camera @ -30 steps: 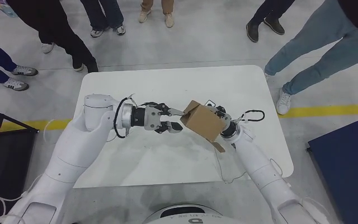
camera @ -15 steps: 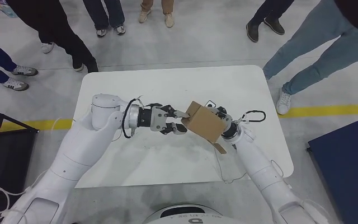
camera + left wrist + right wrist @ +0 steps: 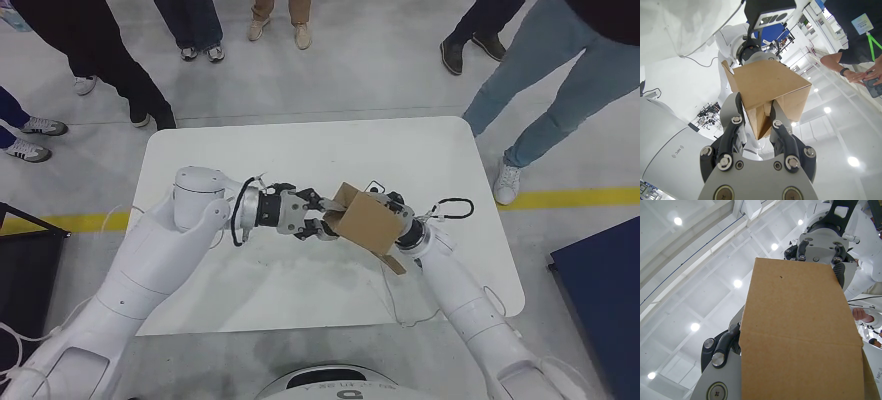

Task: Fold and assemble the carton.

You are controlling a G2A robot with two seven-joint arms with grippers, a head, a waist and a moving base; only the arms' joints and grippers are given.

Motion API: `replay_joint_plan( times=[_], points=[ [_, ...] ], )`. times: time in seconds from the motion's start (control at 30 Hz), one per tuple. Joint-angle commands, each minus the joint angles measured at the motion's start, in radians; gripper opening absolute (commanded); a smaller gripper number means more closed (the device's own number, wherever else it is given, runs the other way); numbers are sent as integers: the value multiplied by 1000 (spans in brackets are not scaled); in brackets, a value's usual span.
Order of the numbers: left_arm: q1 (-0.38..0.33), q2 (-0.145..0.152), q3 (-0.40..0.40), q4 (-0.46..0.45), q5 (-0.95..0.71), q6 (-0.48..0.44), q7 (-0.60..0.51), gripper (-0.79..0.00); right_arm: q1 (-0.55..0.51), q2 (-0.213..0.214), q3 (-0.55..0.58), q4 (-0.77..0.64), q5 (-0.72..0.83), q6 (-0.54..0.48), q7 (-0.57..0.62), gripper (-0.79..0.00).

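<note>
A brown carton (image 3: 365, 220) hangs in the air over the middle of the white table (image 3: 300, 150). My right gripper (image 3: 402, 226) grips its right end and is shut on it; in the right wrist view the carton (image 3: 798, 321) hides the fingers. One flap (image 3: 392, 262) sticks out below that end. From the left, my left gripper (image 3: 327, 218) stands open, one finger inside the carton's open end and one outside. In the left wrist view the left gripper (image 3: 756, 106) straddles a folded flap of the carton (image 3: 768, 83).
Several people stand around the far and right sides of the table. A black cable loop (image 3: 455, 208) juts from the right wrist. A dark case (image 3: 25, 270) sits left of the table, a blue mat (image 3: 600, 300) right of it.
My left arm has moved right, and its open fingers, apart from the carton a second ago, now sit around a flap at its left end. The carton and right gripper have hardly shifted.
</note>
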Motion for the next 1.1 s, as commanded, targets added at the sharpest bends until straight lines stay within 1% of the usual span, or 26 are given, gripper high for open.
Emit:
replay_joint_plan(
  times=[0.0,0.27,0.37,0.47,0.53,0.57,0.6,0.63,0.7,0.73,0.83,0.9,0.93,1.0,1.07],
  points=[
    [-6,-1,8,-1,11,1,13,-434,1,0,0,2,1,-1,1,-785],
    [-17,-1,11,6,8,-3,6,-403,2,0,3,10,0,-3,6,-785],
    [-9,3,-12,7,-2,-23,4,-394,1,-1,4,11,-1,-5,5,-785],
    [17,11,-50,-4,-16,-49,18,-382,2,0,5,14,-7,-8,1,-785],
    [41,18,-83,-13,-24,-60,25,-317,3,1,8,18,-14,-13,-3,-785],
    [55,22,-99,-18,-29,-66,26,-234,3,1,9,20,-16,-14,-4,-785],
    [69,25,-114,-23,-31,-69,27,-206,4,1,10,21,-17,-13,-5,-785],
    [81,29,-127,-28,-29,-71,30,-206,5,2,12,22,-20,-15,-6,-785],
    [104,35,-150,-37,-33,-79,26,-163,8,3,15,22,-28,-18,-12,-785],
    [113,37,-157,-42,-31,-79,26,-169,10,3,15,21,-34,-20,-16,-785],
    [133,42,-174,-49,-37,-93,20,-129,17,5,19,17,-49,-25,-32,-785],
    [148,42,-193,-42,-66,-131,17,0,18,6,22,15,-56,-31,-40,-785],
    [160,41,-207,-33,-92,-162,19,0,18,6,22,15,-56,-31,-40,-785],
    [193,36,-239,-12,-163,-254,43,0,18,6,22,15,-56,-31,-40,-785],
    [200,35,-243,-10,-178,-269,46,0,18,6,22,15,-56,-31,-40,-785]
  ],
)
